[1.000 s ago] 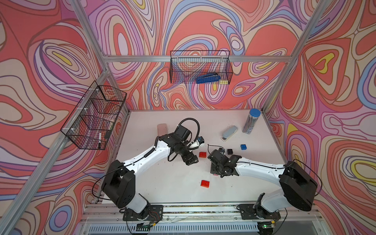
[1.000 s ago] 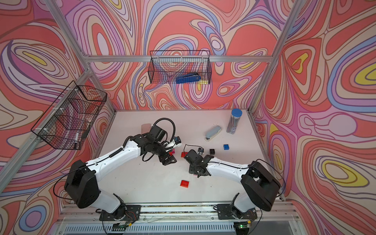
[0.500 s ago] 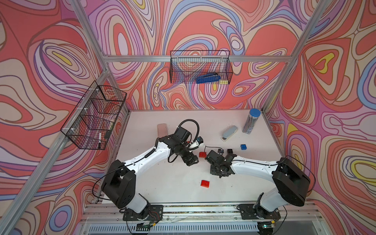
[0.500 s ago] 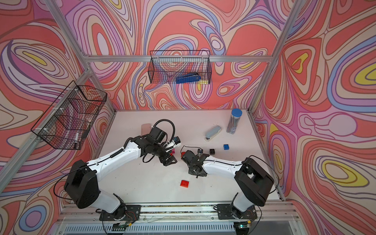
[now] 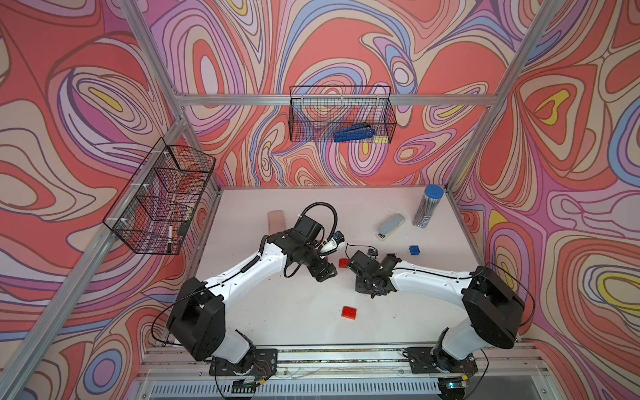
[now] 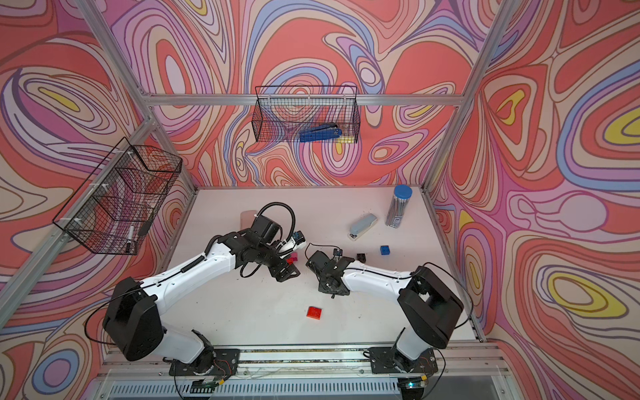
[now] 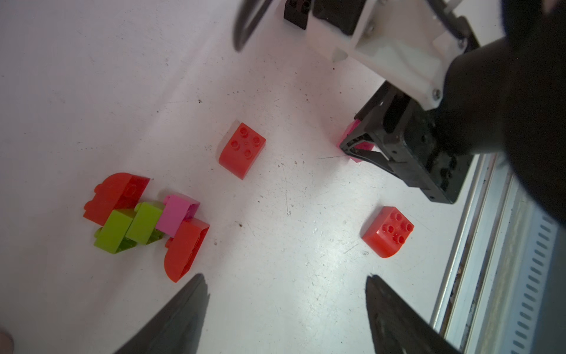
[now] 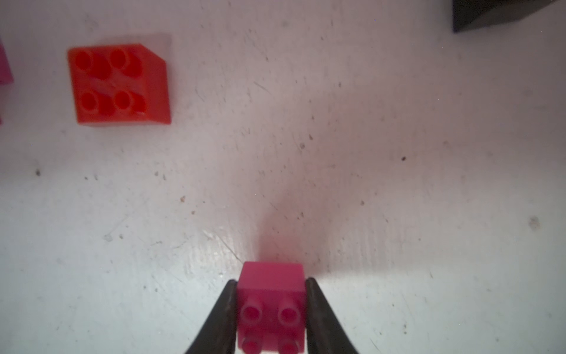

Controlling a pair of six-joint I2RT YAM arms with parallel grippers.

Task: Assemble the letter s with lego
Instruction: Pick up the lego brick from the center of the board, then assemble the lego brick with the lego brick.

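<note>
My right gripper (image 8: pixel 271 283) is shut on a pink lego brick (image 8: pixel 271 306), studs facing the wrist camera, low over the white table. The left wrist view shows that gripper (image 7: pixel 355 147) with the pink brick (image 7: pixel 352 130) peeking out behind it. My left gripper (image 7: pixel 284 280) is open with only bare table between its fingers. Beside it lies a joined cluster of red, lime green and pink bricks (image 7: pixel 144 220). Two loose red bricks (image 7: pixel 242 150) (image 7: pixel 387 231) sit studs up. In both top views the grippers face each other mid-table, with one red brick (image 5: pixel 349 312) (image 6: pixel 314 312) nearer the front.
A blue brick (image 5: pixel 414 250) and a black brick (image 6: pixel 361 257) lie right of the grippers. A pale stapler (image 5: pixel 391 225) and a pencil tube (image 5: pixel 427 206) stand at the back right, and a pink case (image 5: pixel 276 221) at the back left. Wire baskets (image 5: pixel 341 114) (image 5: pixel 159 197) hang on the walls.
The right gripper has closed on the pink brick and its wrist has shifted a little toward the left arm. The left arm's elbow and forearm have shifted a little to the left, but its gripper has hardly moved.
</note>
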